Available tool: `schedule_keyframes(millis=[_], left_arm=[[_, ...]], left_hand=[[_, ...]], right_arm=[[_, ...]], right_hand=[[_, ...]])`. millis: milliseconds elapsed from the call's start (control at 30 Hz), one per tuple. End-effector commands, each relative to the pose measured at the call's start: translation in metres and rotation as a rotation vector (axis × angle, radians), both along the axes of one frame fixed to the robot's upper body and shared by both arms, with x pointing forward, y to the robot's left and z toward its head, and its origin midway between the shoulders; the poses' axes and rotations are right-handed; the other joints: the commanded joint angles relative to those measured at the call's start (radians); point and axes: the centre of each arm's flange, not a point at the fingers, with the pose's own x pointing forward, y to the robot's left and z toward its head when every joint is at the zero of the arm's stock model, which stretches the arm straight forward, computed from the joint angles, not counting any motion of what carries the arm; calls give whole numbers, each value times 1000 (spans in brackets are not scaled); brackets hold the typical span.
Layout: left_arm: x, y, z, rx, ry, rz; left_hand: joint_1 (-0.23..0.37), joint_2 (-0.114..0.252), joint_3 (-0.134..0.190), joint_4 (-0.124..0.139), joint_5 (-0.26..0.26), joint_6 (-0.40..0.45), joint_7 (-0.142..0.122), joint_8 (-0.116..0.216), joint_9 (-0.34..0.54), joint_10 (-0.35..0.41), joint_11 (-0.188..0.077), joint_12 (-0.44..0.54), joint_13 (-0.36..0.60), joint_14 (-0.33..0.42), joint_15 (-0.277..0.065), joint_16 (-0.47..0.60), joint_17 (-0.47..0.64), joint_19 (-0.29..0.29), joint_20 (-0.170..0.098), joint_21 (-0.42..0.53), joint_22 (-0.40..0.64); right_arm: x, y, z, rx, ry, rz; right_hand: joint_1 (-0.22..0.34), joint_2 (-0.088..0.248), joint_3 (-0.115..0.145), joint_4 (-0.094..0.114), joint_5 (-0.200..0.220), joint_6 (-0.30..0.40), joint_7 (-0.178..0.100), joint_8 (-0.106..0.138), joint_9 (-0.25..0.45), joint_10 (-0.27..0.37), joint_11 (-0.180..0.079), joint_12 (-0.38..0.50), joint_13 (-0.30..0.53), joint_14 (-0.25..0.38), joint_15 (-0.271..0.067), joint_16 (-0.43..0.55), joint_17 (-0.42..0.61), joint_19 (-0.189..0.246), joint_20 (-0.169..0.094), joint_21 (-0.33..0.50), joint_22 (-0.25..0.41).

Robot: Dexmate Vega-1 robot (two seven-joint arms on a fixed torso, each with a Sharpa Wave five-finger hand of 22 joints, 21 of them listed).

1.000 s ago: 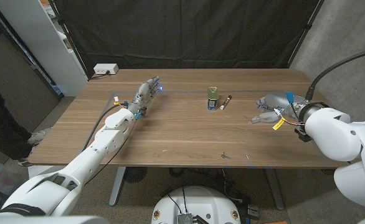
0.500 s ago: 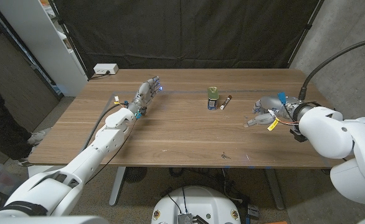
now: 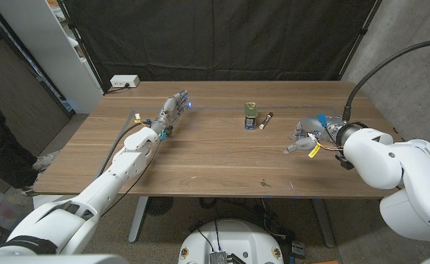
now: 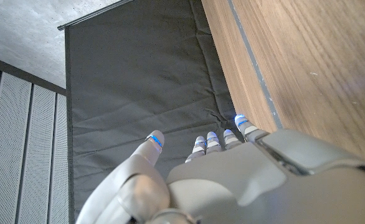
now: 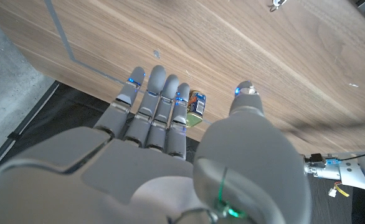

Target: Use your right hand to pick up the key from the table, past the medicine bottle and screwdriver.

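Near the counter's (image 3: pixel 200 158) front edge lies the key (image 3: pixel 263 184), well apart from both hands. Right hand (image 3: pixel 307 136) hovers beside the screwdriver (image 3: pixel 265 119) and medicine bottle (image 3: pixel 251 116), fingers (image 5: pixel 161 102) partly curled, holding nothing. Left hand (image 3: pixel 172 110): fingers straight, empty.

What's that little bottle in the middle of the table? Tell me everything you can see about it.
The medicine bottle is small and stands upright on the wooden table, toward the far side. It looks greenish with a paler cap and a label showing blue; the print is too small to read. A dark screwdriver lies close beside it, apart as far as can be told. Neither hand touches it; the right hand hovers well off to its side.
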Motion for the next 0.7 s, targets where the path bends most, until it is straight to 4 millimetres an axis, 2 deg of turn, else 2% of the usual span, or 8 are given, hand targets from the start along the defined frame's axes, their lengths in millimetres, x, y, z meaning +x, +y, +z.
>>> schedule_keyframes(millis=[33,233,700], left_arm=[[2,2,-1,1,4,-1],[3,3,-1,-1,3,-1],[3,8,-2,-8,4,-2]], left_hand=[[4,35,-2,5,3,-7,4,2,4,-9,5,1,3,-6,4,2,4,-3,3,-3,3],[4,35,-3,4,3,-8,4,2,4,-8,5,1,3,-7,5,2,4,-3,3,-3,3],[4,34,-3,4,3,-8,4,2,4,-8,6,2,3,-7,5,2,4,-3,4,-4,3]], right_arm=[[1,13,-2,-56,-14,-65],[1,15,-2,-69,-14,-92],[1,26,-3,-103,-21,-117]], right_hand=[[-6,9,-13,3,4,7,1,9,8,10,4,15,15,11,-19,9,-1,10,5,7,2],[-35,7,-33,19,3,2,9,12,15,-5,9,23,35,-1,-12,14,5,3,8,5,0],[-39,6,-52,21,7,-8,12,14,26,-14,11,41,66,-8,-11,23,1,-2,8,5,-1]])
